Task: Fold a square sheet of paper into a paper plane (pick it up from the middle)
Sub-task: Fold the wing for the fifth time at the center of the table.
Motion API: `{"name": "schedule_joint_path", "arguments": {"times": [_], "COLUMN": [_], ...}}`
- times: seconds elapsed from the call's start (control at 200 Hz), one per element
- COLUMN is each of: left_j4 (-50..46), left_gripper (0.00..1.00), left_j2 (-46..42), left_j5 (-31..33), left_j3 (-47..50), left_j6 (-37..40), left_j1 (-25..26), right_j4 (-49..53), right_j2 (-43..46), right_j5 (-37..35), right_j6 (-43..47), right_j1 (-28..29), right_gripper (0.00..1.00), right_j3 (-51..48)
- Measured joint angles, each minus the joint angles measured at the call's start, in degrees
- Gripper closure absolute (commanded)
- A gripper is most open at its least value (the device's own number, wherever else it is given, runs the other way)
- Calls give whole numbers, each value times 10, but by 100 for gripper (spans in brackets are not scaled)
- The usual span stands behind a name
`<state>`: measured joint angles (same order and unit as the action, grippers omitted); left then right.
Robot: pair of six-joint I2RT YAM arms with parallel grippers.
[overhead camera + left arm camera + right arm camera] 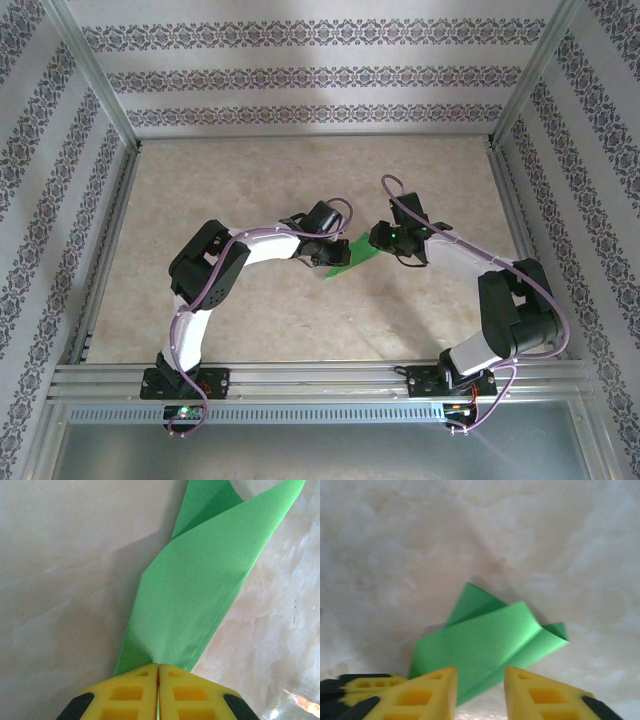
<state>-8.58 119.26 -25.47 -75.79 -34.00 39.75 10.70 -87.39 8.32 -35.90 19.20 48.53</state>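
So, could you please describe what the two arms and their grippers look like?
Both the left arm and right arm have white links, bulky black joints and lilac cables looped alongside. The left gripper and right gripper have yellow wedge-shaped fingers with square recesses on black mounts.

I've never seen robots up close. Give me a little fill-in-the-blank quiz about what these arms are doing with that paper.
1. The folded paper is bright ____.
2. The left arm's fingers are pressed ____ on one end of it.
3. The right arm's fingers stand ____, with a clear gap between them.
4. Seen from above, the paper sits ____ the tips of the two arms.

Missing words: green; shut; open; between.
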Motion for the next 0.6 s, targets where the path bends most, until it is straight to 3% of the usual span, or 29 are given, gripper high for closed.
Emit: {"name": "schedule_joint_path", "arguments": {"times": [0.325,0.6], "left_j4": [-2,-2], "left_gripper": [94,95], "left_j2": [0,0], "left_j5": [5,12], "left_j3": [0,1], "left_j6": [4,4], "left_j1": [1,4], "right_j4": [-89,-150], "right_j2": [-104,-113], "right_j5": [77,132], "right_j6": [-47,-73], "right_j1": [19,-47], "right_gripper": [81,80], "right_j3": [-2,-48]}}
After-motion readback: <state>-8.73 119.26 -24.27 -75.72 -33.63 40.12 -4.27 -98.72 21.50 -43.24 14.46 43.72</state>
